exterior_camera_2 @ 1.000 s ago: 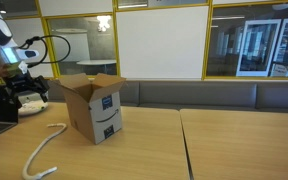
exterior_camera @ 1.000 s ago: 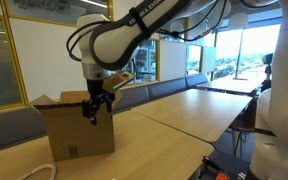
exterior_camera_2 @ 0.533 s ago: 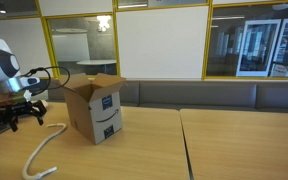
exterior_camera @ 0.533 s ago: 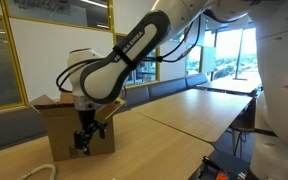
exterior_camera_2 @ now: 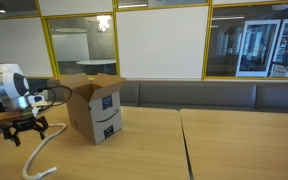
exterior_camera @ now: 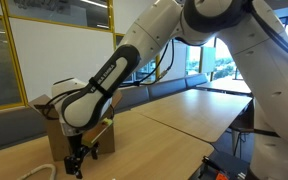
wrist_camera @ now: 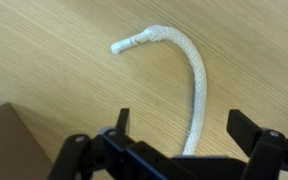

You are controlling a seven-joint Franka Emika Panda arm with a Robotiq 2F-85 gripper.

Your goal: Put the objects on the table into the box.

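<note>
Now the open, empty gripper point(wrist_camera: 179, 128) hangs over the white rope point(wrist_camera: 196, 70), which runs between its fingers point(wrist_camera: 240, 124) and bends left.

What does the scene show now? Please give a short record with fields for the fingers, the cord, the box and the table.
Fingers: black fingers spread open, holding nothing, low over the cord.
Cord: thick white woven cord, curved, lying on the table, passing between the fingers in the wrist view.
Box: brown cardboard box, flaps open, upright beside the cord.
Table: pale wooden table, bearing box and cord.
Task state: cord not yet in the box.
</note>
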